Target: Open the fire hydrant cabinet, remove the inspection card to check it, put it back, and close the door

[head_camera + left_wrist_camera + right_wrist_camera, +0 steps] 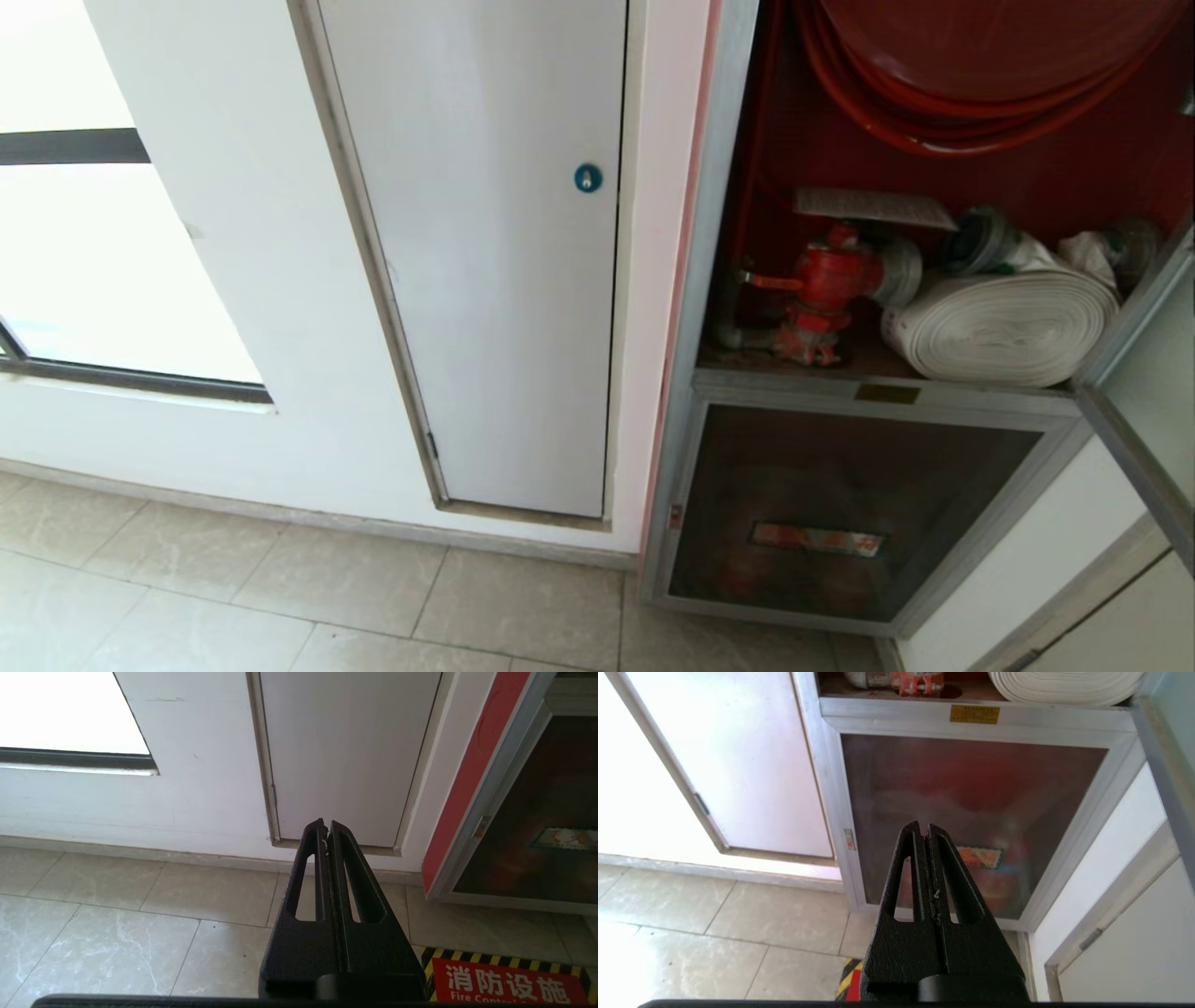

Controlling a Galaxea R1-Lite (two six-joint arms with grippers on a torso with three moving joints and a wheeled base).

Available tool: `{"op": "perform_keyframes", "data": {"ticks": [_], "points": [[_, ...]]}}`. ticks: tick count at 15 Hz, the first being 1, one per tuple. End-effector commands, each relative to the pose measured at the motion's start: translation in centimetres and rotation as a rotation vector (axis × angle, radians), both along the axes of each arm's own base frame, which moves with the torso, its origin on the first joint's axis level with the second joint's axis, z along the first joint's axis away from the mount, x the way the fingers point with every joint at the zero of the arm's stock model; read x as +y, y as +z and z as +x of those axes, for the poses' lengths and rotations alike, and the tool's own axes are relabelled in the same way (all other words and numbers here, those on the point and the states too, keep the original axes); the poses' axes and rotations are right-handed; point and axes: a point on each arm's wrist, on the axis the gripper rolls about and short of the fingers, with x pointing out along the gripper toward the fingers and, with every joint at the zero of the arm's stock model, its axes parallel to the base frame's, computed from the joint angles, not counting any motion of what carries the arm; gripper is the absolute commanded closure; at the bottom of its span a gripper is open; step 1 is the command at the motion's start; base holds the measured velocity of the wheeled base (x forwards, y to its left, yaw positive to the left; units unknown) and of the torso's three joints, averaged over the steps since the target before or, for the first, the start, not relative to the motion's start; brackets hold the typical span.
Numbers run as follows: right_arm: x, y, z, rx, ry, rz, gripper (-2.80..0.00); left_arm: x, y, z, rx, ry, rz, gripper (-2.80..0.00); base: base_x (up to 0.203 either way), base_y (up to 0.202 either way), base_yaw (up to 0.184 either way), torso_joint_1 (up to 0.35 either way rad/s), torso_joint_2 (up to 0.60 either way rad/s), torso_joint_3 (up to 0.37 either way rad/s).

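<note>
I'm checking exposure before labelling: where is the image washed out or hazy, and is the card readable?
Head view: the bright window at left is blown out; the thin white printed inspection card shows print too fine to read. Left wrist view: the window is pure white. Right wrist view: glare whitens the wall; the small dark glass panel looks hazy.

Plain white panel (485,280) set in white wall (280,308), small blue round lock (587,177) near its right edge. Left of panel: bright window (84,261) with dark frame. Below panel: beige tiled floor (280,597). Right of panel, low down: red floor sign (504,982) edged with yellow-black stripes.
</note>
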Motion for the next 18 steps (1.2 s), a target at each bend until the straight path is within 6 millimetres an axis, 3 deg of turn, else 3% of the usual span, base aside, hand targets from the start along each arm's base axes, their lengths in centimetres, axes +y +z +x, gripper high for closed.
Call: {"op": "perform_keyframes", "data": {"ticks": [1, 8, 18], "points": [[0.0, 0.0, 0.0, -0.001, 0.0, 0.0, 0.0, 0.0, 0.0, 0.01, 0.001, 0.0, 0.0, 0.0, -0.198, 0.0, -0.001, 0.004, 0.0, 0.001], [0.0, 0.0, 0.0, -0.001, -0.001, 0.0, 0.0, 0.0, 0.0, 0.01, 0.001, 0.0, 0.0, 0.0, -0.183, 0.0, 0.001, 0.002, 0.0, 0.002], [-0.03, 0.03, -0.01, 0.0, -0.014, -0.001, 0.0, 0.0, 0.0, 0.01, 0.001, 0.0, 0.0, 0.0, 0.0, 0.0, 0.0, 0.0, 0.0, 0.0]]}}
